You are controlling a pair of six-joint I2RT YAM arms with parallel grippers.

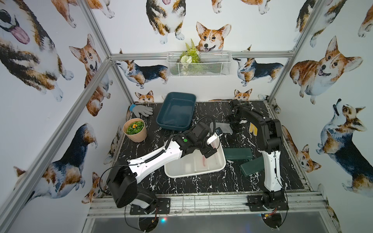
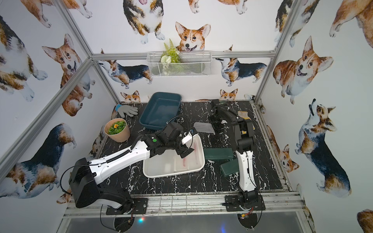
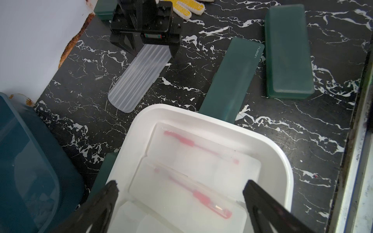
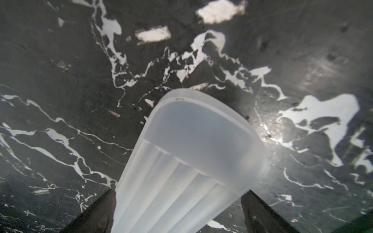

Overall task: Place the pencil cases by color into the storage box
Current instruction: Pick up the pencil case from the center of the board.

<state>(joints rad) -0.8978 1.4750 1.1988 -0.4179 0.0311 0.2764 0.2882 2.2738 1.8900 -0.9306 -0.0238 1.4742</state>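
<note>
A white storage box [image 1: 175, 174] [image 3: 282, 161] holds several frosted pencil cases [image 3: 201, 153], two showing red pens inside. My left gripper [image 1: 211, 146] [image 3: 180, 193] hangs open just above them, holding nothing. A ribbed frosted case [image 1: 221, 128] [image 3: 137, 80] [image 4: 191, 141] lies on the table behind the box. My right gripper [image 1: 234, 129] [image 4: 179, 211] stands open astride its far end, one finger close to each side. Two dark green cases [image 1: 238, 153] [image 1: 251, 166] lie right of the white box.
A dark teal storage box [image 1: 176, 111] sits at the back. A potted plant [image 1: 134, 130] and a grey glove [image 1: 142, 110] are at the left, a yellow glove [image 3: 185, 8] behind the right arm. Another green case [image 3: 107, 167] lies against the white box.
</note>
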